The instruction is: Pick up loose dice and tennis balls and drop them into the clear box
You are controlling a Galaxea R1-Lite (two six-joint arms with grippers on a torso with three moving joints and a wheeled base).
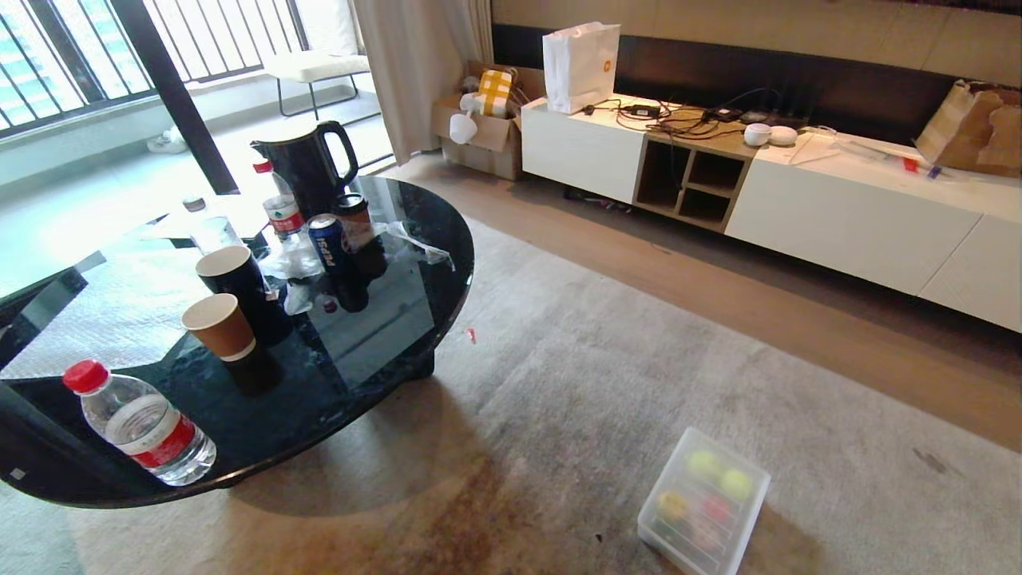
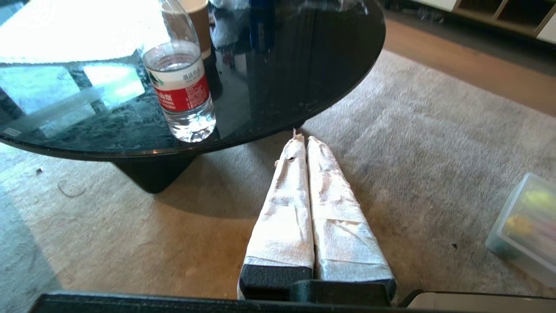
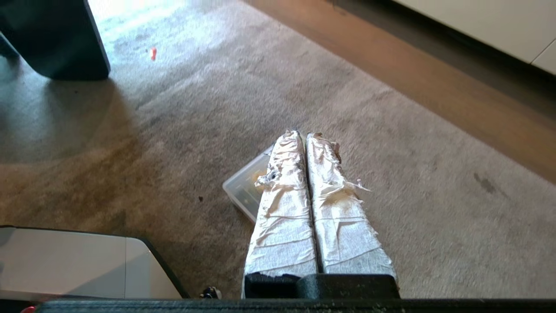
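Frosted plastic shows where the work stands: the clear box (image 1: 703,503) sits on the grey carpet (image 1: 575,383), well apart from the round black worktop (image 1: 383,319). Through its wall and ribbed top we make out two tennis balls (image 1: 721,474) side by side at the far end, and in front of them coloured shapes that we take for the dice (image 1: 691,511): one yellow and one red are plain enough, and a greenish tint lies nearer the front. The beige one we cannot pick out.

We see nothing loose on the carpet around the box apart from a small red scrap near the worktop's foot, too small to name. So we judge the gathering done or nearly so, with only a check for a stray die left.

Our left claw (image 2: 302,138) hangs low beside the worktop's edge, its wrapped fingers pressed together on nothing. Our right claw (image 3: 302,134) hangs above the carpet with the box partly hidden behind it, fingers likewise pressed together and empty.
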